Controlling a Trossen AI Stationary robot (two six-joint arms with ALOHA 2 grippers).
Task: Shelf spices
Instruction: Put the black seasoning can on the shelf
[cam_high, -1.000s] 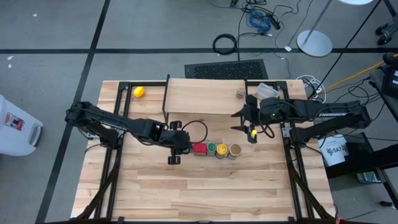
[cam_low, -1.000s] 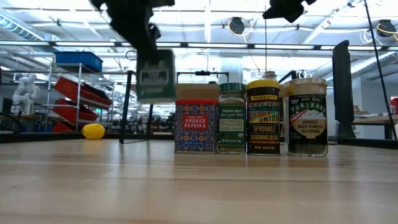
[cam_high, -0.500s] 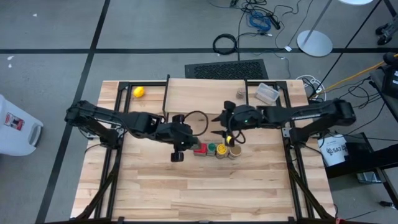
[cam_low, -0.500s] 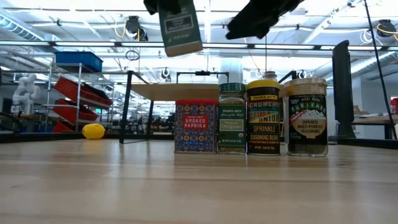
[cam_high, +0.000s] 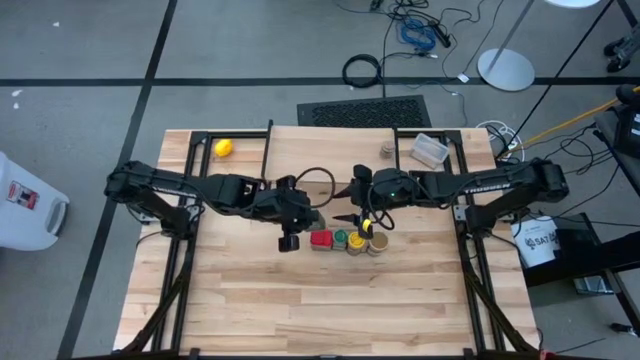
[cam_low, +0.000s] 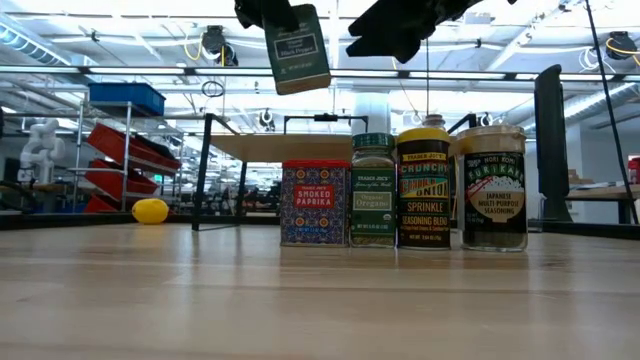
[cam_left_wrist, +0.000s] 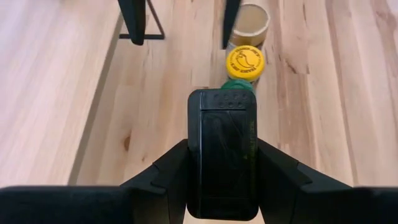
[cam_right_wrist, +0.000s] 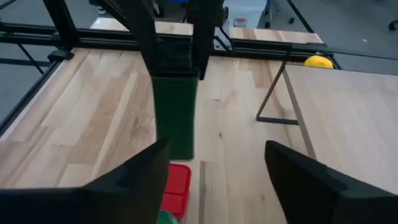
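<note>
The low view shows the dark rectangular box lifted above the spices on the table (row intact). The left gripper clamps it; the right gripper gapes empty, just beside.

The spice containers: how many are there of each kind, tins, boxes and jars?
Red tin: 1
Dark box, held up in the left gripper: 1
Jars in the row: 3, green-lidded jar, yellow-lidded jar, tan-topped jar
Small jar on the shelf: 1
Total: 6
</note>
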